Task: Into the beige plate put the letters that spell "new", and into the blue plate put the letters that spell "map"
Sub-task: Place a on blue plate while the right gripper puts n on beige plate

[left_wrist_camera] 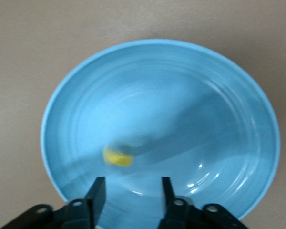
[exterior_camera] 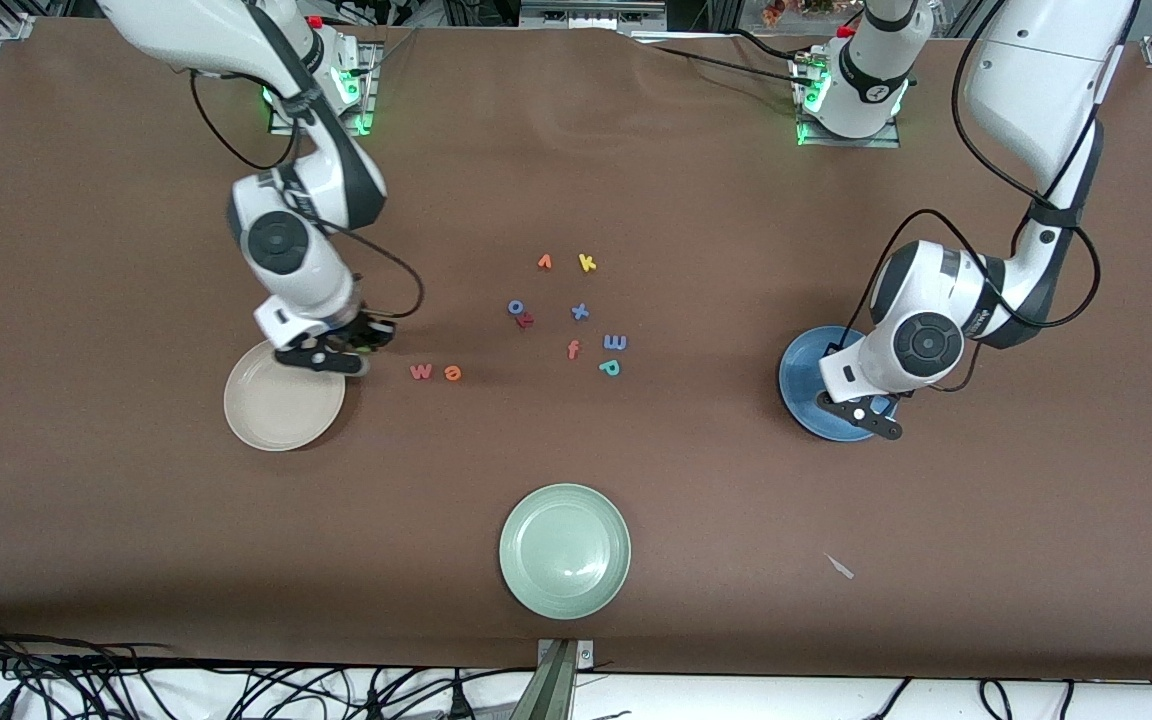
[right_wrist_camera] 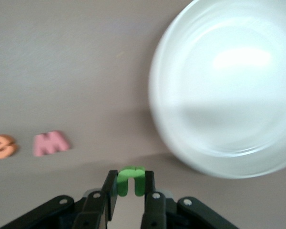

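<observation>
Because the task sorted six letters into two plates, we found each arm working at its own plate. The right gripper (exterior_camera: 341,352) hung at the middle left of the front view, over the rim of the beige plate (exterior_camera: 271,415), its jaws clenched on the green n (right_wrist_camera: 131,181); we judged it held there so the letter could be carried over the plate and dropped inside, since the plate itself showed nothing in it. The pinkish-red w (exterior_camera: 421,372) and the orange e (exterior_camera: 453,373) lay side by side on the brown table (exterior_camera: 136,550) just beside that plate, toward the picture's centre, handy for the next pickups. At the middle right of the front view the left gripper (exterior_camera: 866,413) hovered over the blue plate (exterior_camera: 798,385) with its jaws parted and holding nothing, and in the left wrist view the yellow a (left_wrist_camera: 117,156) lay blurred on the plate's floor just ahead of the fingertips, which we took for a letter just let go. The blue m (exterior_camera: 614,342) and the teal p (exterior_camera: 609,368) waited in the loose cluster at the picture's centre, among the orange f (exterior_camera: 573,349), blue x (exterior_camera: 580,311), blue o (exterior_camera: 515,307), yellow k (exterior_camera: 587,263) and orange v (exterior_camera: 544,262), which belonged to neither word. The pale green plate (exterior_camera: 565,551) sat unused at the lower centre.
</observation>
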